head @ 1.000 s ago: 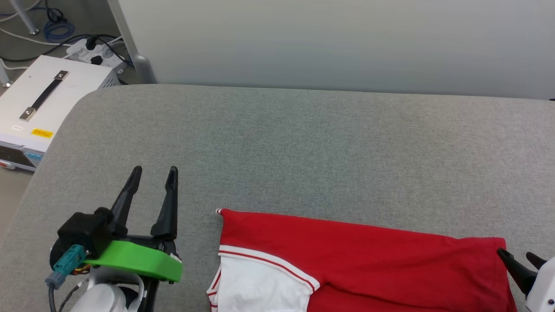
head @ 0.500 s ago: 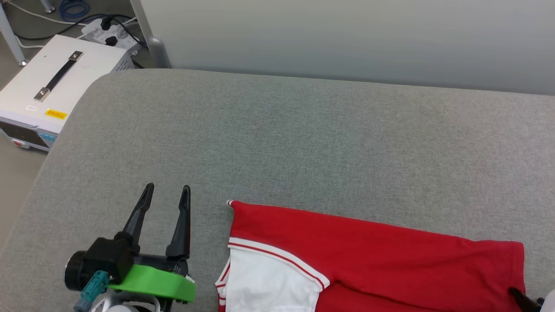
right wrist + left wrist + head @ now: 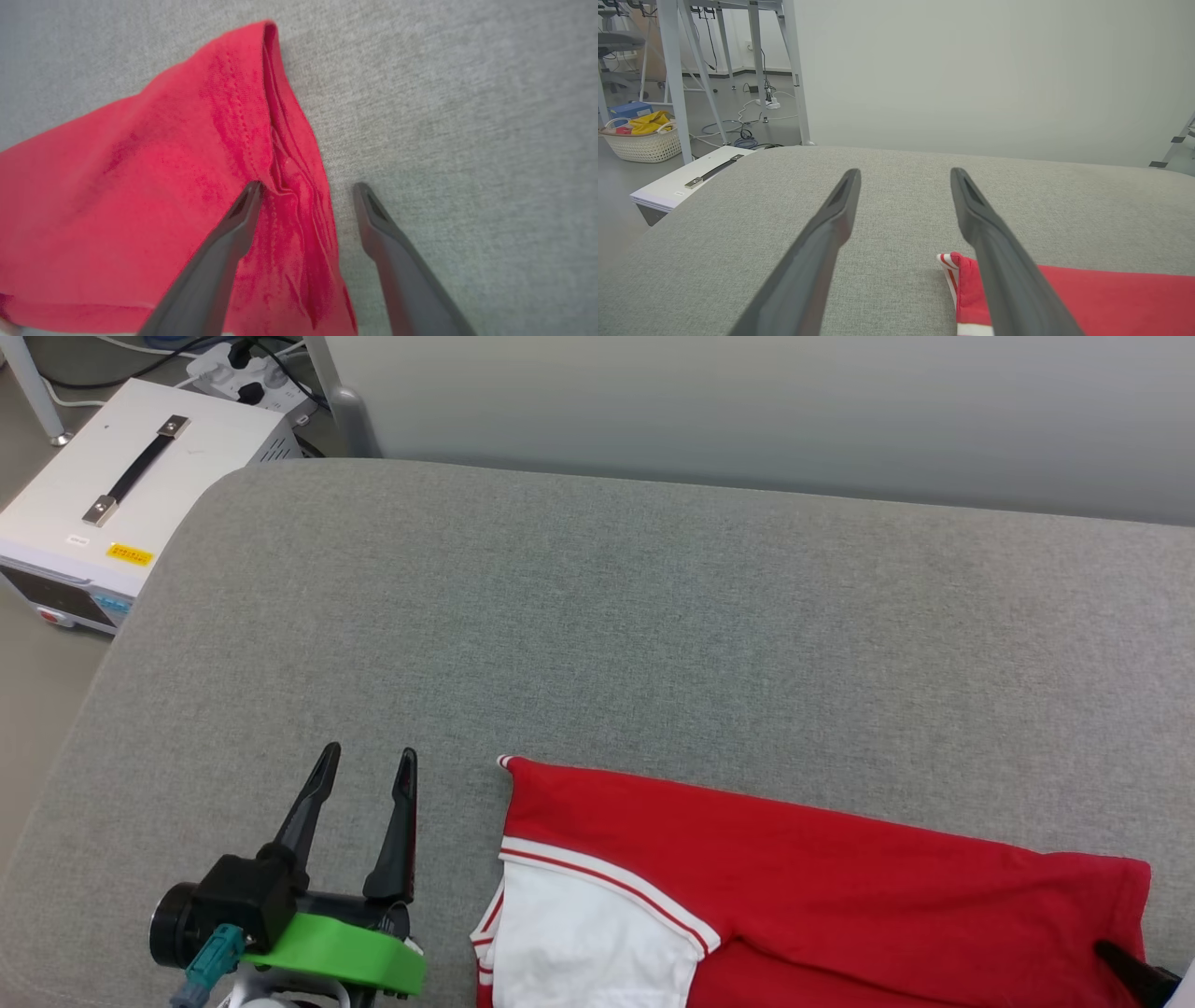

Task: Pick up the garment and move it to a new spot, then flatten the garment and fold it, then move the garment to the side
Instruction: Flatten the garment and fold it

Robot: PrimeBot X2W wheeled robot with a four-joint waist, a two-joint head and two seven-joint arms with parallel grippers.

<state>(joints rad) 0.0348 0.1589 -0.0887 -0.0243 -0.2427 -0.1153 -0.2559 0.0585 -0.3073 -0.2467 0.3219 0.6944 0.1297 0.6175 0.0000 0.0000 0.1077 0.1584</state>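
So the garment [image 3: 840,887] is lying flat on the grey bench [image 3: 653,616], near the front edge and toward the robot's right. It's folded over, with a white sleeve [image 3: 579,943] showing at its left end. The left pincer [image 3: 370,750] sits just beside that left edge, not touching it, fingers spread apart and holding nothing. The right pincer [image 3: 308,185] is also spread wide at the garment's right end. One finger is over the red cloth and the other over bare bench, with the bunched hem between them. It's a bit blurry, so I can't tell if it's actually touching the fabric. A white box [image 3: 112,495] with a black handle sits on the floor off the bench's left corner.
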